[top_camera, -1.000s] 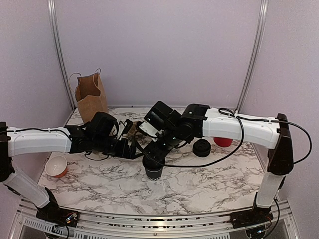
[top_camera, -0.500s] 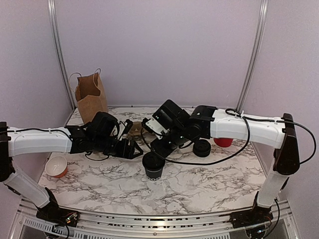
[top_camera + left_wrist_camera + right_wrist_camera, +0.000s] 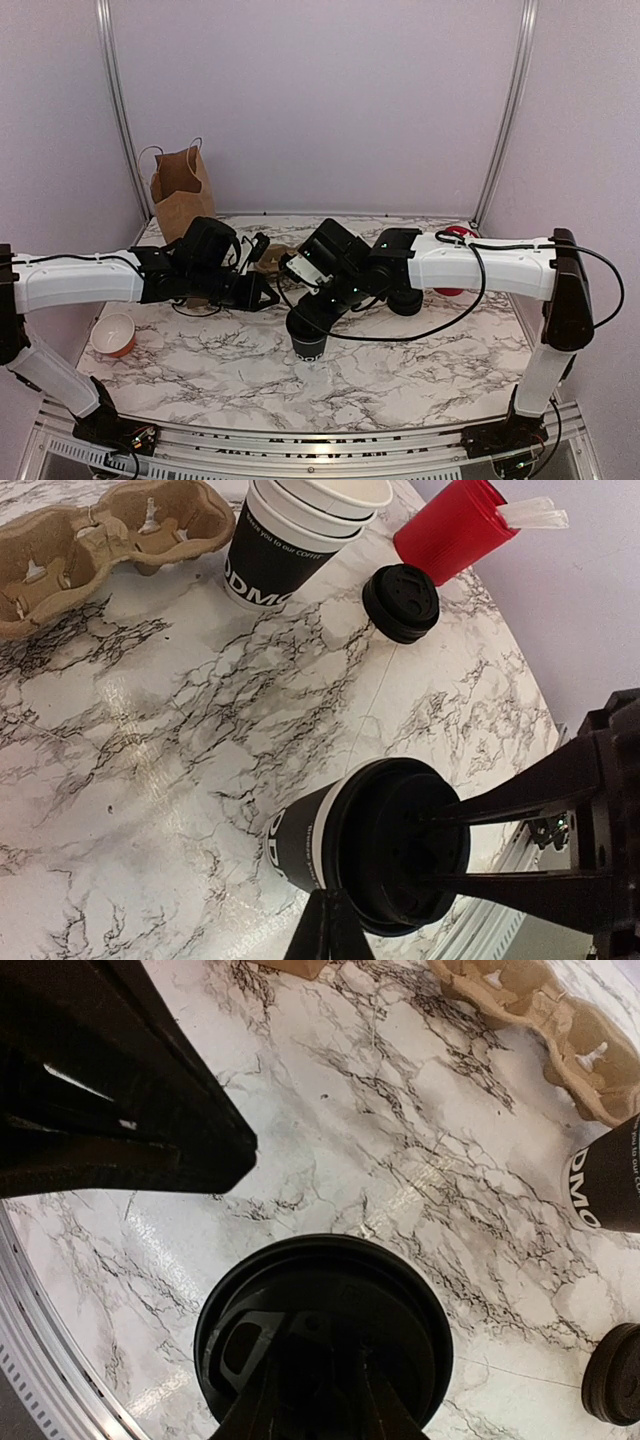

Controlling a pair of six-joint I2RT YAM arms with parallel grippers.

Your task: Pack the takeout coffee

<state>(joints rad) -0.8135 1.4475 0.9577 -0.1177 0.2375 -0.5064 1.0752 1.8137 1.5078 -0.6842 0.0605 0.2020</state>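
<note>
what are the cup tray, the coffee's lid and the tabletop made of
The cup tray: moulded paper pulp, judging by its matte, fibrous brown surface.
The lid: looks like black plastic, smooth with a slight sheen.
The tabletop: marble pattern with glossy reflections; real stone or printed laminate, can't tell.

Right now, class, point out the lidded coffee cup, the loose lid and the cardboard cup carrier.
lidded coffee cup (image 3: 298, 842), left wrist view, lettered side wall.
loose lid (image 3: 401, 602), left wrist view, top face.
cardboard cup carrier (image 3: 100, 542), left wrist view, middle ridge.
</note>
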